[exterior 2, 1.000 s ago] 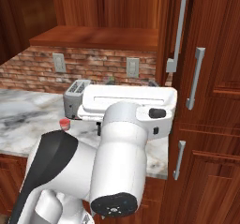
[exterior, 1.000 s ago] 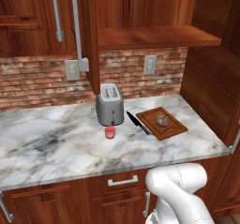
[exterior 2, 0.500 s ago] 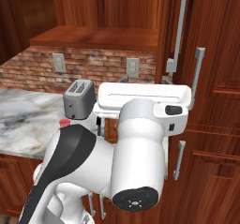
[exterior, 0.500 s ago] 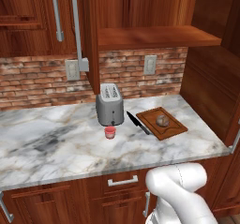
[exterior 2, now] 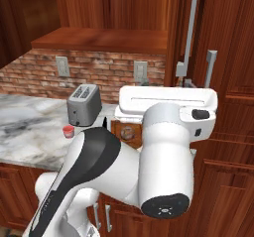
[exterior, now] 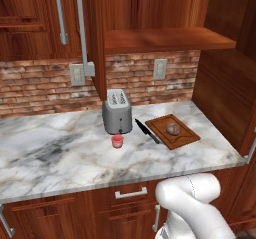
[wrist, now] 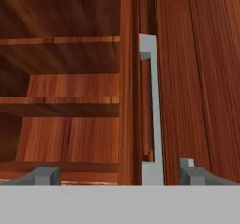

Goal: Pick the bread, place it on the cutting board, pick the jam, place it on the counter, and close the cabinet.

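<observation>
Hand view: cabinet (wrist: 75, 101) handle (wrist: 151, 110) stands between the open, empty tool's (wrist: 119, 175) fingertips.

a home kitchen, rendered: a white marble counter (exterior: 60, 158) runs under a red brick backsplash (exterior: 40, 83) with wall outlets (exterior: 77, 74), and dark wooden wall cabinets (exterior: 150, 8) hang above the counter. on the counter stand a silver toaster (exterior: 117, 111) and, right of it, a cutting board (exterior: 172, 131) with what looks like a black knife (exterior: 146, 131) beside it. drawers (exterior: 130, 195) sit below the counter.
</observation>
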